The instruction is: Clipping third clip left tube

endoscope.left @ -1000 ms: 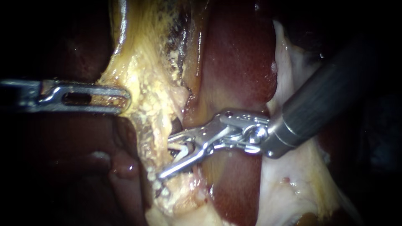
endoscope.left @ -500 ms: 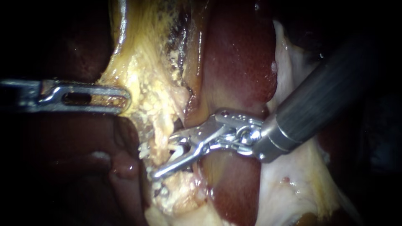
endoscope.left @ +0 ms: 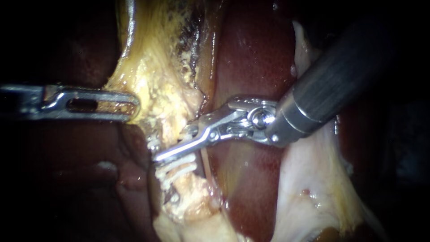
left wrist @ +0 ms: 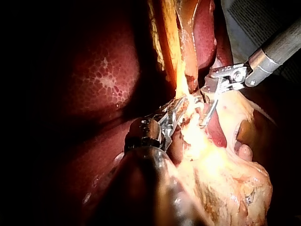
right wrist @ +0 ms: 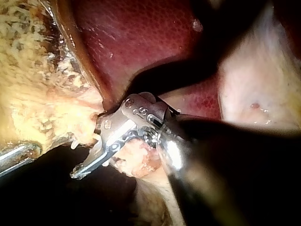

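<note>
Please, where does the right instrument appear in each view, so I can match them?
Endoscope view: the right instrument enters from the upper right, its tip at the yellow tissue.
Left wrist view: it lies close ahead of the left instrument.
Right wrist view: it is the view's own instrument, tip against the yellow tissue.
Shared landmark: the left instrument, across that tissue.

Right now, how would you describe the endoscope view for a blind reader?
My right silver instrument reaches across a pale yellow tube, just above white clips; my left silver instrument grips yellow fatty tissue beside dark red liver.
</note>
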`<action>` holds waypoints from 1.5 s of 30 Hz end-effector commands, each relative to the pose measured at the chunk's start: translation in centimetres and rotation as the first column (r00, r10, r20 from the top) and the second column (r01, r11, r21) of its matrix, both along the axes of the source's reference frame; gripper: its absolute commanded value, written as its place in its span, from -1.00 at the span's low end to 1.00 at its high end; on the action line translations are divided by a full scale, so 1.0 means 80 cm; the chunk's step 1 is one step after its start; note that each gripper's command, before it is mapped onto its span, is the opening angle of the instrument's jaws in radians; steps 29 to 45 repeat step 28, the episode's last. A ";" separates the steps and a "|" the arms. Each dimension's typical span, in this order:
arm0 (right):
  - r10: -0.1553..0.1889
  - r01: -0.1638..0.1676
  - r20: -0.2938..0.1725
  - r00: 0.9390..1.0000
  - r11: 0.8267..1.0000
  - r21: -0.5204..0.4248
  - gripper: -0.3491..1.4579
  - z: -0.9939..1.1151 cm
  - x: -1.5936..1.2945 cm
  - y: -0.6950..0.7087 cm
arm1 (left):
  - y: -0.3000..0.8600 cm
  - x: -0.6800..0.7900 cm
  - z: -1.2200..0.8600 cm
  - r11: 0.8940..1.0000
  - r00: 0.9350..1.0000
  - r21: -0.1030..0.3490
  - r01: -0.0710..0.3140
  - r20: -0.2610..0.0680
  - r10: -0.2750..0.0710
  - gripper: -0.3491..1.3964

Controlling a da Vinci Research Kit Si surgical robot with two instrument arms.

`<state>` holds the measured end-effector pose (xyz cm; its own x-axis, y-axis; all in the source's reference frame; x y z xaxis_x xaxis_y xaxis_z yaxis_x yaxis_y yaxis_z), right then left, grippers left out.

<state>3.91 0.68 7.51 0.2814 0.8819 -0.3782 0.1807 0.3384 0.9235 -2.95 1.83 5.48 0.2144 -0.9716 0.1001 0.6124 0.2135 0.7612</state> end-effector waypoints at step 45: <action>-0.025 0.025 -0.014 1.000 1.000 0.006 -1.00 -0.0003 -0.0014 -0.0009 | 0.0002 0.0003 0.0002 1.000 1.000 0.001 -0.001 0.001 0.001 -1.00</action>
